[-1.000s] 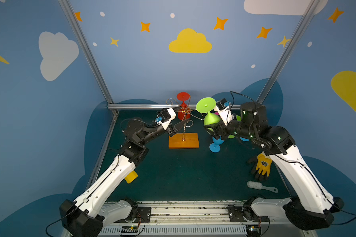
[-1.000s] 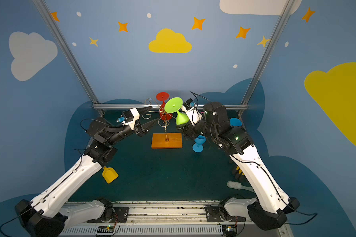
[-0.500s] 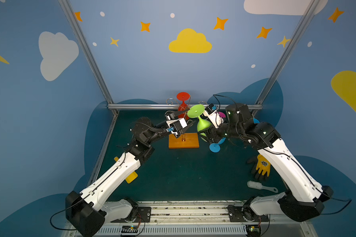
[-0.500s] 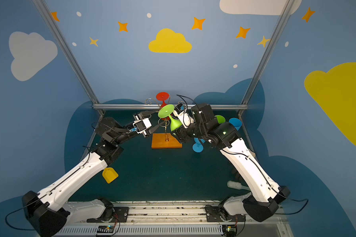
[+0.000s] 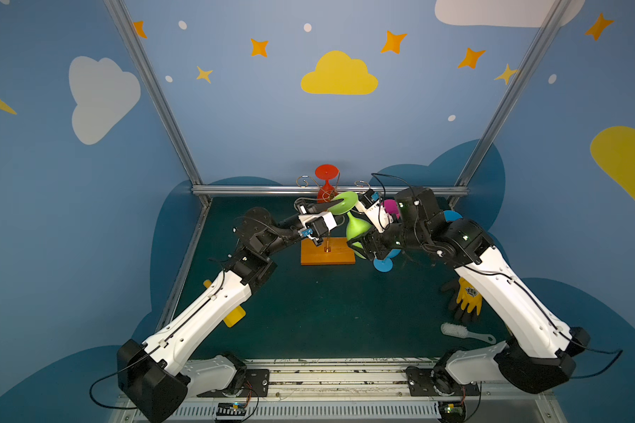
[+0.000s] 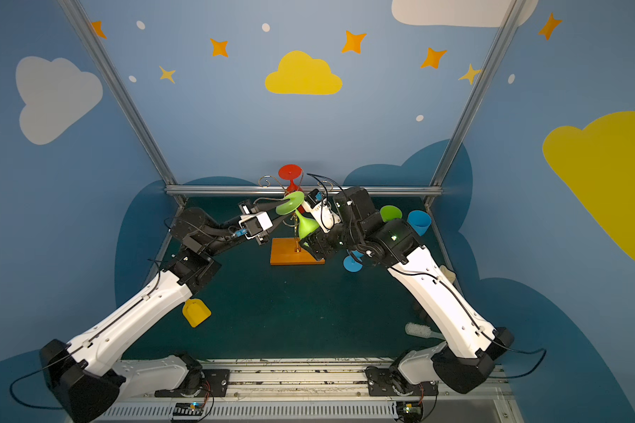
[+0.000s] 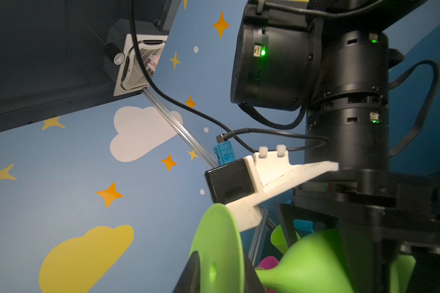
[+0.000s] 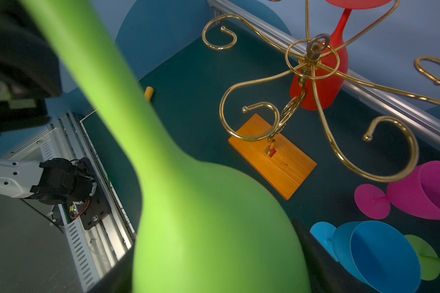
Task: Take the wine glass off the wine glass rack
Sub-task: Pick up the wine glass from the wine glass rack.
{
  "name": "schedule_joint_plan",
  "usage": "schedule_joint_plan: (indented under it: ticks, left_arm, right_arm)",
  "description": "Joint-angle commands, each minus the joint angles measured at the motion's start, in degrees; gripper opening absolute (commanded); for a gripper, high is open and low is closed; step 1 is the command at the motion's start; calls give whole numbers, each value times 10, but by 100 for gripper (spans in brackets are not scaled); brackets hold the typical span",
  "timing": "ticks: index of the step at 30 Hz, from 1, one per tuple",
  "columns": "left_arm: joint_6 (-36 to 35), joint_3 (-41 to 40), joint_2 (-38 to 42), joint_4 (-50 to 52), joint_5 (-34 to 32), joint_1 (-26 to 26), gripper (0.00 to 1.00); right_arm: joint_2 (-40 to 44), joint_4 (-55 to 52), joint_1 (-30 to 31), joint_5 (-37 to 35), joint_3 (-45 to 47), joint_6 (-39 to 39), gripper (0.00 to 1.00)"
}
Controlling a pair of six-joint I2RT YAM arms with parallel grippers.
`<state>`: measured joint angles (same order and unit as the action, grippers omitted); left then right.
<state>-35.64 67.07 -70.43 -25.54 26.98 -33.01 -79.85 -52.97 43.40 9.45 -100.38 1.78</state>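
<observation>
Glass first: the lime-green plastic wine glass (image 5: 357,229) is off the gold wire wine glass rack (image 8: 311,61). It is held tilted, foot upward, near the scroll arms, and the right wrist view shows it clear of them. Your right gripper (image 8: 214,263) clamps the bowl between its jaws. Your left gripper (image 7: 220,276) pinches the flat round foot, one finger on each face. A red wine glass (image 8: 320,83) hangs upside down from a far arm of the rack, which stands on its rectangular orange-brown wooden base (image 8: 273,156).
</observation>
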Motion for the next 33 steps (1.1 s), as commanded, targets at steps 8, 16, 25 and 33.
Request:
schedule_joint_plan:
  ticks: [8, 16, 25, 33]
  left_arm:
    - [-1, 7, 7, 7, -37, 1, 6]
    - [64, -30, 33, -16, -122, 1, 3]
    - [235, -80, 63, -37, -217, 7, 3]
    - [350, -91, 80, -26, -231, 19, 3]
  right_arm:
    - [9, 19, 4, 25, 1, -8, 59]
    - [53, 92, -24, 90, 37, -35, 82]
    - [134, 229, -106, 217, 119, -108, 85]
    - [211, 281, -149, 225, 178, -125, 84]
